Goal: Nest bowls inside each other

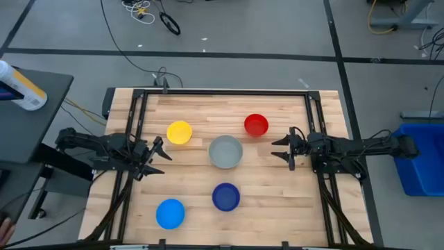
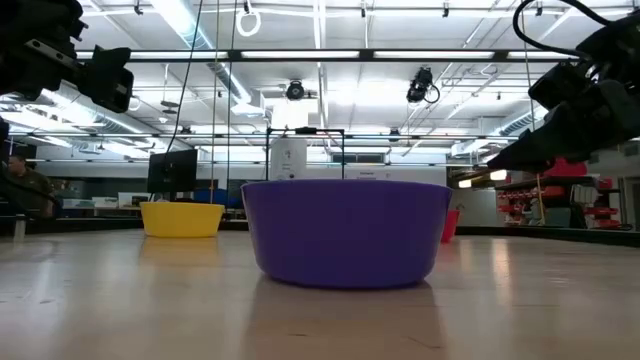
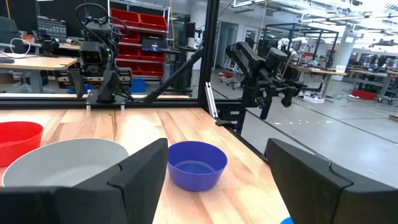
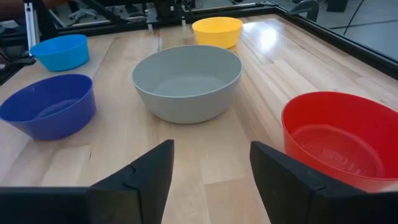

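Seen level from the surface (image 1: 277, 201): dark blue bowl (image 2: 345, 232) hiding grey bowl (image 1: 225, 152), leaving red bowl (image 2: 449, 224) a sliver. Overhead: all separate around grey, light blue bowl (image 1: 170, 213) and yellow bowl (image 1: 180, 132) included. Left gripper (image 1: 158, 151), right gripper (image 1: 284, 148) flanking grey, spread wide, empty.

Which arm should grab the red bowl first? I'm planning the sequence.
Probably the right: the right gripper, open, sits beside the red bowl; the left gripper is across the grey bowl.
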Available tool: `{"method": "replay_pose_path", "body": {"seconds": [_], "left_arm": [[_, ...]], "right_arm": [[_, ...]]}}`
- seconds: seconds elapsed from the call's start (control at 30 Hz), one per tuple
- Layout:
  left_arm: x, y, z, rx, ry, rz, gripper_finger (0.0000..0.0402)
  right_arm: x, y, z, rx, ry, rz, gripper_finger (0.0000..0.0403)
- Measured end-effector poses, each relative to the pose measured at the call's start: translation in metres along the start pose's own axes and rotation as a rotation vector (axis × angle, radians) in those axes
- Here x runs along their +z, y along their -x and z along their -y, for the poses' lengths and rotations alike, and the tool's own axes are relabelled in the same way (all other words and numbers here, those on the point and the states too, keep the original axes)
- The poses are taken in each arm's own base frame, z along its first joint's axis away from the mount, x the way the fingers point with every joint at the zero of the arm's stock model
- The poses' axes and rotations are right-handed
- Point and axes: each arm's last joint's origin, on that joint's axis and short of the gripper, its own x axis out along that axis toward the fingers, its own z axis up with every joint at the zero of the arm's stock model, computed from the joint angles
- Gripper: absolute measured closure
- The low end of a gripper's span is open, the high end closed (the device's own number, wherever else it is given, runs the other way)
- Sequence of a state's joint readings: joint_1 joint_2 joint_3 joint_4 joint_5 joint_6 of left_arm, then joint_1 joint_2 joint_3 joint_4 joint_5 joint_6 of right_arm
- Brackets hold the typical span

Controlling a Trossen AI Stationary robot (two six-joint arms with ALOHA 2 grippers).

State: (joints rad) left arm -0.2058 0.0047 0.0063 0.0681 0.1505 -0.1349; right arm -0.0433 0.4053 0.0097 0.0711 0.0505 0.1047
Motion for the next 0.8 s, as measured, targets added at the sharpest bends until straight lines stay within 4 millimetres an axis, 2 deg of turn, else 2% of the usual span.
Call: {"method": "replay_pose_path", "body": {"seconds": [0.47,0.8], "left_arm": [[0.0,0.0,0.0,0.0,0.0,0.0,0.0119],[0.0,0.0,0.0,0.0,0.0,0.0,0.0119]], "right_arm": [[0.0,0.0,0.0,0.0,0.0,0.0,0.0215],[-0.0001,0.0,0.0,0.0,0.0,0.0,0.0221]]}}
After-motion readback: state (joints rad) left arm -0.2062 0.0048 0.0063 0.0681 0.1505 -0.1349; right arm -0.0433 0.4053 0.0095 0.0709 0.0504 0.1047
